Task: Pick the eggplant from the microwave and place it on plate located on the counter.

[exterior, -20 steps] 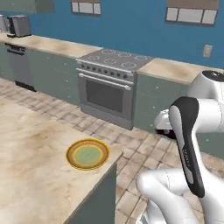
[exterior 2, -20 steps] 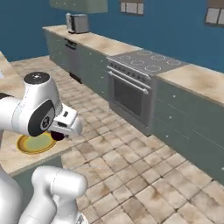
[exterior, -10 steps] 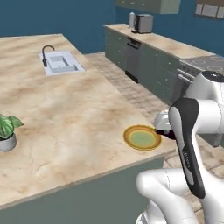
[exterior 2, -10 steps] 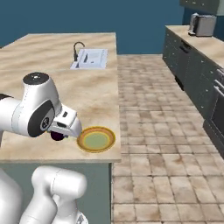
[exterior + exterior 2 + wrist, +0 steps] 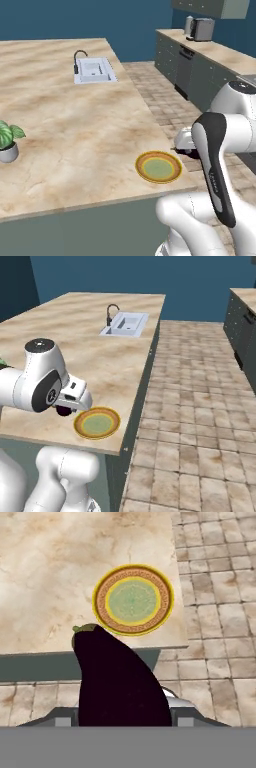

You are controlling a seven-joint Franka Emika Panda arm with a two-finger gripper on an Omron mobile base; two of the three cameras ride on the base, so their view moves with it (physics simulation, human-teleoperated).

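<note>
Jaws clenched on the small oblong dark purple eggplant (image 5: 120,682), greenish stem end pointing away from the hand; the vegetable rises between the finger tips in the hand view. Gripper (image 5: 64,411) hangs at the near edge of the broad beige marbled stone surface (image 5: 75,125), just beside the plate.

Left to right in the left base view: a small green potted plant (image 5: 7,142) in a grey pot at the far left of the surface; an inset white sink (image 5: 93,70) with dark tap farther back; the round shallow plate with golden-yellow rim and dull greenish centre (image 5: 159,167) near the front right corner, nothing on it; a tiled floor (image 5: 200,406) beyond the edge; a silver toaster oven (image 5: 199,28) on the distant cabinet run.
</note>
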